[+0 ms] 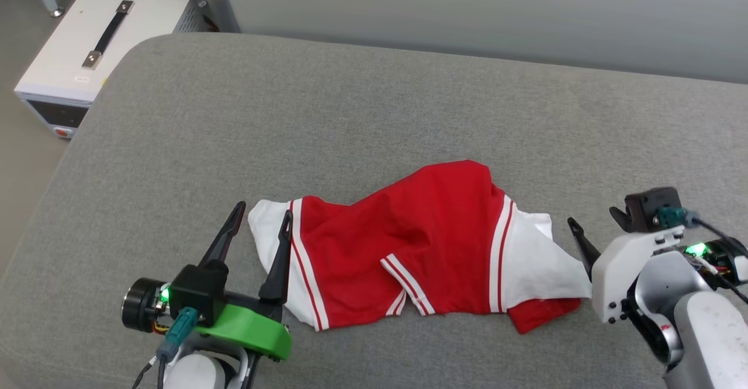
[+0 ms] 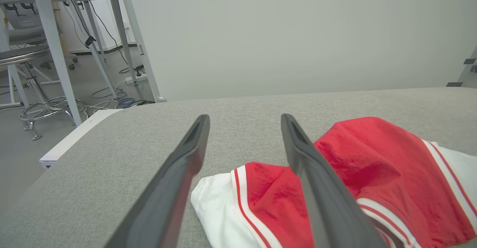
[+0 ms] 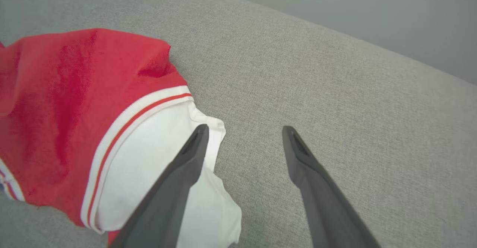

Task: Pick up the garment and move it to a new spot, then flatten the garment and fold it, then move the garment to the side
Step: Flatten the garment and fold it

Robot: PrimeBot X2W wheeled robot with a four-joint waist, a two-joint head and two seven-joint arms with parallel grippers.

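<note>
The garment (image 1: 421,243) lies crumpled on the grey padded surface (image 1: 374,108), red body in the middle with a white sleeve at each end; its lettering is hidden in the folds. My left gripper (image 1: 263,211) stands open at the garment's left end. Its right finger (image 2: 316,181) hangs over the red-and-white striped seam, and the garment (image 2: 372,158) spreads to its right. My right gripper (image 1: 591,228) is open at the right end. In the right wrist view its left finger (image 3: 175,188) is over the white sleeve of the garment (image 3: 74,99). Neither gripper holds anything.
A white box with a black handle (image 1: 99,33) sits on the floor beyond the surface's far left corner. Table legs, a stool (image 2: 33,76) and cables stand further left. A pale wall runs behind the surface. Bare grey padding (image 3: 354,102) extends right of the garment.
</note>
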